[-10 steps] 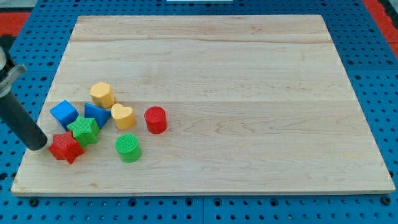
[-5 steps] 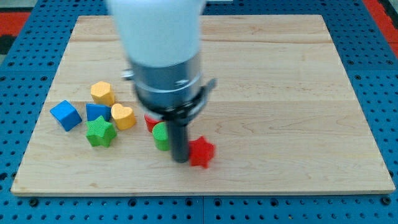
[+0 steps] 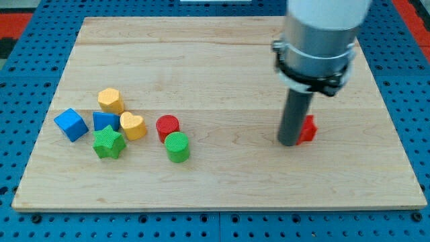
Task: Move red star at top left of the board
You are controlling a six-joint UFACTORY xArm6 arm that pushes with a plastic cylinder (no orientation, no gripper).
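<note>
My tip (image 3: 288, 142) has no jaws, grips nothing, and touches the red star (image 3: 308, 128) on its left side, right of board (image 3: 222, 195) centre, target top-left corner far off.

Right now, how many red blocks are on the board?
2. The red cylinder sits left of centre, just above the green cylinder. The red star is right of centre, partly hidden behind my tip. None seem fully hidden.
</note>
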